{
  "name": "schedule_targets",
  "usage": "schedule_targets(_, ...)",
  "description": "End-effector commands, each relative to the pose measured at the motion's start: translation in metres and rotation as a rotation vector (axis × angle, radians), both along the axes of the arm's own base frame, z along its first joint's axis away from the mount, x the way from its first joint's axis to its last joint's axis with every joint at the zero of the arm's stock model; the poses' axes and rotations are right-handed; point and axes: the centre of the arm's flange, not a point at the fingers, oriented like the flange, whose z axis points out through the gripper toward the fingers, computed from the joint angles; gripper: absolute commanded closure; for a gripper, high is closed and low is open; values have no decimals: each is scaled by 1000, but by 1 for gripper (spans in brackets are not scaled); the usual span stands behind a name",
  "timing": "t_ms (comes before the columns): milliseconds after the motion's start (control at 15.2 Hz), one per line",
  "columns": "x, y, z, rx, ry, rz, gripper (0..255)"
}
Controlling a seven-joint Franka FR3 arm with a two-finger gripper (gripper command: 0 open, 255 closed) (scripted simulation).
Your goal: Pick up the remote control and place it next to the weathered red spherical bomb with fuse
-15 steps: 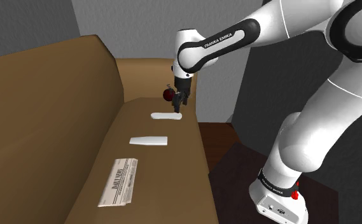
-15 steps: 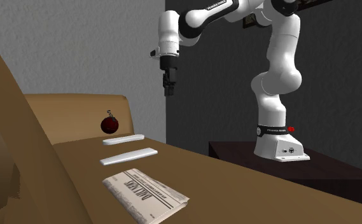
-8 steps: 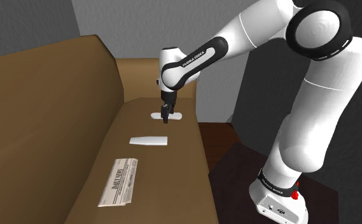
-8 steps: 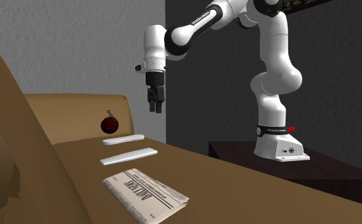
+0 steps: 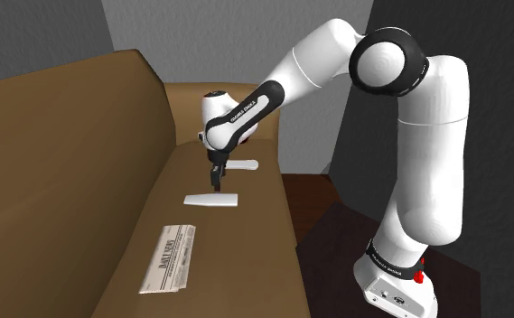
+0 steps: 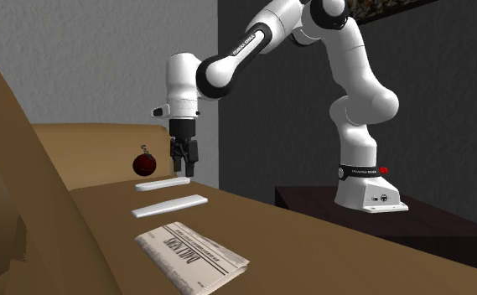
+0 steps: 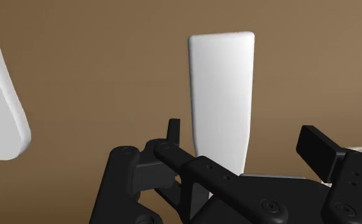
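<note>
Second exterior view: on the brown seat [image 6: 329, 251] a dark red bomb [image 6: 145, 164] is seen. The white remote [image 6: 169, 205] is found at its five o'clock, a curved white bar [image 6: 162, 182] lying between. The gripper [image 6: 184, 172] is poised at the bomb's three o'clock, over the remote, fingers spread apart, nothing clasped.

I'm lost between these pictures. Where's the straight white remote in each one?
Shoulder view: remote near the centre, just below the tool.
Second exterior view: remote at lower left, between the newspaper and the curved bar.
Wrist view: remote straight ahead of the open tool.
Shared landmark: the curved bar, the remote's neighbour in all three.
</note>
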Motion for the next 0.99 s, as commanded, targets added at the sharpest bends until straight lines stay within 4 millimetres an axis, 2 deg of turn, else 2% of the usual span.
schedule_targets(0,13,12,-20,-5,-2,49,0)
schedule_targets(198,31,31,-48,-12,-3,117,0)
schedule_targets(660,31,30,-85,-12,-3,117,0)
schedule_targets(924,31,30,-88,-12,-3,117,0)
